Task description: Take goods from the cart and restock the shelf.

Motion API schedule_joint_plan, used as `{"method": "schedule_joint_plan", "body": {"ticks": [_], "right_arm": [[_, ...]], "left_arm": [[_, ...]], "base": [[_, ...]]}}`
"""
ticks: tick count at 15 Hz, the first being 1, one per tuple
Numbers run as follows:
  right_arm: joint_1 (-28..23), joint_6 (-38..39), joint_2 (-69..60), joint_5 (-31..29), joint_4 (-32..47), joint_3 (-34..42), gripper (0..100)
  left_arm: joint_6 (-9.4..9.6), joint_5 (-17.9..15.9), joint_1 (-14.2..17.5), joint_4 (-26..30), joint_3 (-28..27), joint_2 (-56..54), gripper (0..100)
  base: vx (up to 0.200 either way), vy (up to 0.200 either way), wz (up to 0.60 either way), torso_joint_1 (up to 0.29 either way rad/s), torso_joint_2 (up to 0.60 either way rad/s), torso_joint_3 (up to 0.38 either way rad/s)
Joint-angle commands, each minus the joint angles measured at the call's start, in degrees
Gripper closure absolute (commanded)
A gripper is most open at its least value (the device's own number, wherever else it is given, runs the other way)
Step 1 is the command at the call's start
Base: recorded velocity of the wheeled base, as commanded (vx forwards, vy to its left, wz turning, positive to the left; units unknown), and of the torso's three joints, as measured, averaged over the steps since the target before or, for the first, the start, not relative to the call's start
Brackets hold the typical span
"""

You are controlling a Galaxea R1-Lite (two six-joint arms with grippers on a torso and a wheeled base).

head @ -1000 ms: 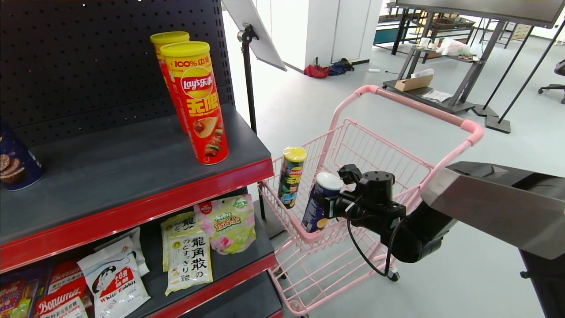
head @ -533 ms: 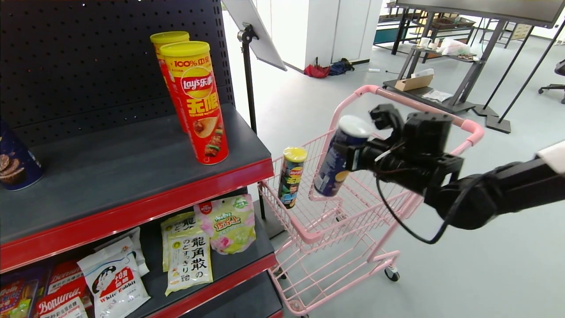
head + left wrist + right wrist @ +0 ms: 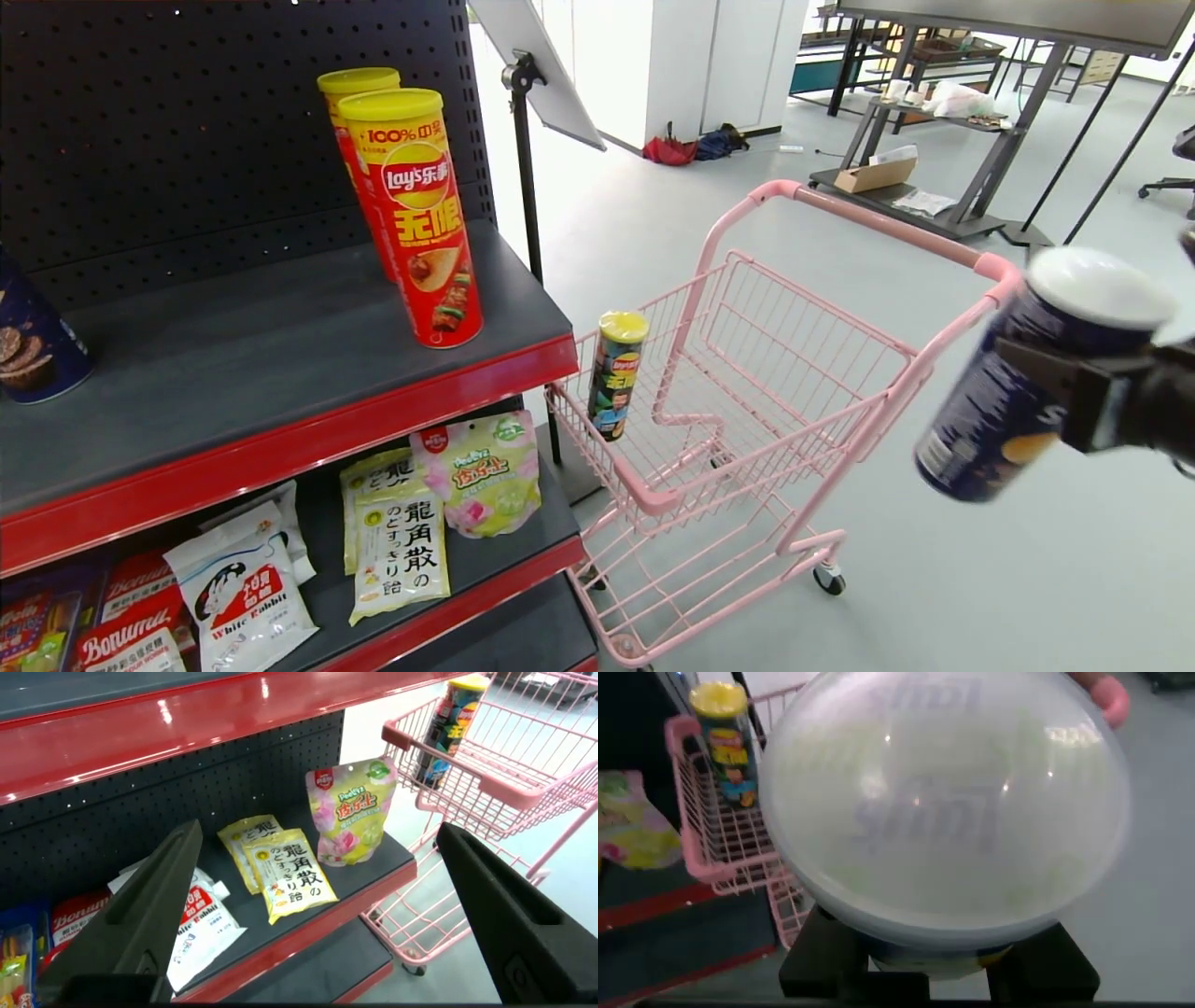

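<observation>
Right gripper (image 3: 1088, 397) clamped on blue can (image 3: 990, 420) at right edge of head frame. Can tilted, outside cart (image 3: 812, 219), well apart from shelf (image 3: 280, 327). Left gripper (image 3: 322, 896) fingers apart, empty, facing snack bags (image 3: 294, 873). Yellow-lid can (image 3: 616, 373) upright in cart, frame centre. Risks: tilted can slips in grip; swing toward shelf clips cart handle or topples red cans (image 3: 415, 215), upper left.
</observation>
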Motion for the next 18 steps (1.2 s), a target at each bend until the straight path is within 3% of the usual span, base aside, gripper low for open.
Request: {"method": "schedule_joint_plan", "body": {"ticks": [1, 4, 18], "right_arm": [[-7.94, -1.36, -24.67, -1.74, 14.96, 11.55, 100], [-10.4, -1.27, -28.18, 1.86, 16.71, 12.08, 100], [-10.4, -1.62, -27.92, 1.86, 16.8, 12.25, 100]], "left_arm": [[0.0, -0.01, 0.0, 0.0, 0.01, 0.05, 0], [0.0, -0.01, 0.0, 0.0, 0.01, 0.05, 0], [0.08, -0.01, 0.0, 0.0, 0.01, 0.05, 0]], "base": [[0.0, 0.0, 0.0, 0.0, 0.0, 0.0], [0.0, 0.0, 0.0, 0.024, -0.07, -0.045], [0.0, 0.0, 0.0, 0.179, -0.45, -0.271]]}}
